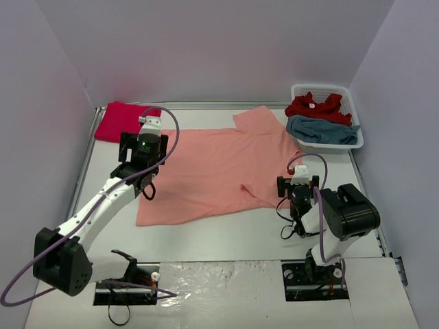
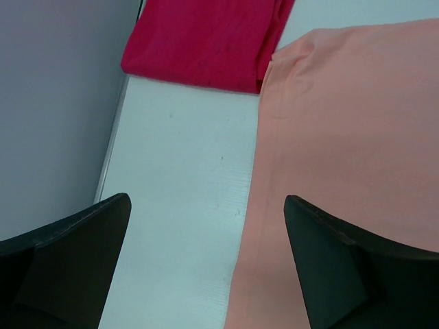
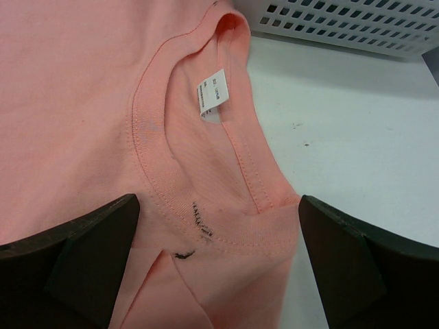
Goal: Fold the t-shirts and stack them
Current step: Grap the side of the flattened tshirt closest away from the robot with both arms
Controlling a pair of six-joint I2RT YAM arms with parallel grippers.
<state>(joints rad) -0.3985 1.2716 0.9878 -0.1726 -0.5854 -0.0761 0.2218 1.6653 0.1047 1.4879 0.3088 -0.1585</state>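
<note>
A salmon-orange t-shirt point(image 1: 219, 168) lies spread flat across the middle of the table. My left gripper point(image 1: 144, 152) is open and empty above its left edge; in the left wrist view point(image 2: 206, 233) one finger is over the bare table and the other over the salmon cloth point(image 2: 343, 137). My right gripper point(image 1: 298, 184) is open and empty just above the shirt's collar point(image 3: 206, 205), with its jaws on either side of the neckline. A folded crimson t-shirt point(image 1: 123, 122) lies at the back left and also shows in the left wrist view point(image 2: 206, 41).
A white slotted basket point(image 1: 322, 88) at the back right holds a crumpled red t-shirt point(image 1: 315, 106) and a teal-blue t-shirt point(image 1: 322, 130). Its wall point(image 3: 343, 24) is close beyond the collar. Purple walls enclose the table on three sides.
</note>
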